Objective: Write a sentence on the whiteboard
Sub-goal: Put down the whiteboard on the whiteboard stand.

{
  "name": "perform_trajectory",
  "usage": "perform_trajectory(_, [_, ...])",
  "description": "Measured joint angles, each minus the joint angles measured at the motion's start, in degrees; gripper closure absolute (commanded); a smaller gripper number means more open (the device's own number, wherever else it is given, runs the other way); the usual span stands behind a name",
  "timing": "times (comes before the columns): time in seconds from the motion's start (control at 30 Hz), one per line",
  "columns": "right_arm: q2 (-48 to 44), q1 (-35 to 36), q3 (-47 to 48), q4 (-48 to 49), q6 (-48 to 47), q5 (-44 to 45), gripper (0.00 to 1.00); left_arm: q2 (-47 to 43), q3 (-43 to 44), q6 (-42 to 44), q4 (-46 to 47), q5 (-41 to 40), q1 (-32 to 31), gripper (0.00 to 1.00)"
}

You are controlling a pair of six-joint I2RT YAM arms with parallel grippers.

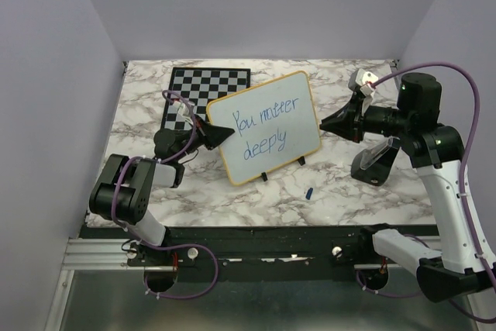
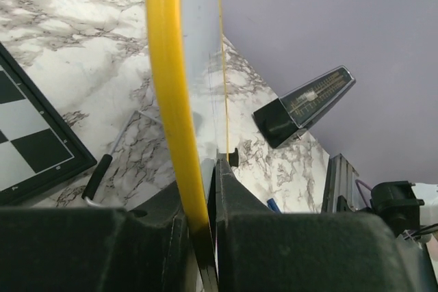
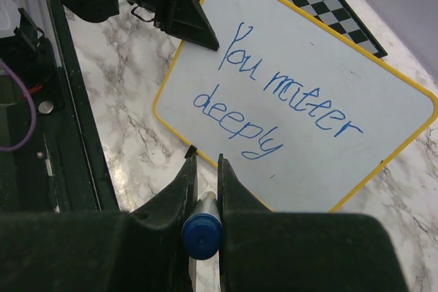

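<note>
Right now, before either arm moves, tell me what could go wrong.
1. The left end effector grips the whiteboard only by its edge; a tug could tip it off its feet.
2. The right end effector holds the marker just off the board; a stray swing could streak the sentence.

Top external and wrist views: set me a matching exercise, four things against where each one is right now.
Things:
1. whiteboard
2. chessboard
3. marker
4. small blue piece

Places:
A. lying loose on the table, in front of the whiteboard
B. between the jaws of the right gripper
C. flat on the table, behind the whiteboard
D. edge clamped in the jaws of the left gripper

Pairs: 1-D, 2-C, 3-B, 4-A
</note>
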Motion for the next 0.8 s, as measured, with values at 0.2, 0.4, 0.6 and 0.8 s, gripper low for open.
perform_trajectory(0.2, [-0.55, 0.0, 0.0, -0.02, -0.02, -0.42, 0.99, -0.15, -2.86, 4.07, 0.04, -1.88, 0.24, 0.68])
perform_trajectory(0.4, [-1.2, 0.0, 0.0, -0.04, -0.02, -0.87, 1.0, -0.15, -4.28, 6.82, 0.42, -2.97, 0.72, 0.6])
perform_trajectory(0.6, [-1.77, 0.0, 0.0, -0.07, -0.04, -1.01, 0.99, -0.15, -5.6, 8.7, 0.5, -4.26, 1.42, 0.34])
perform_trajectory(0.8, [-1.81, 0.0, -0.02, -0.09, -0.04, -1.09, 0.99, -2.08, -8.41, 9.33, -0.13, -7.5, 2.78, 0.11])
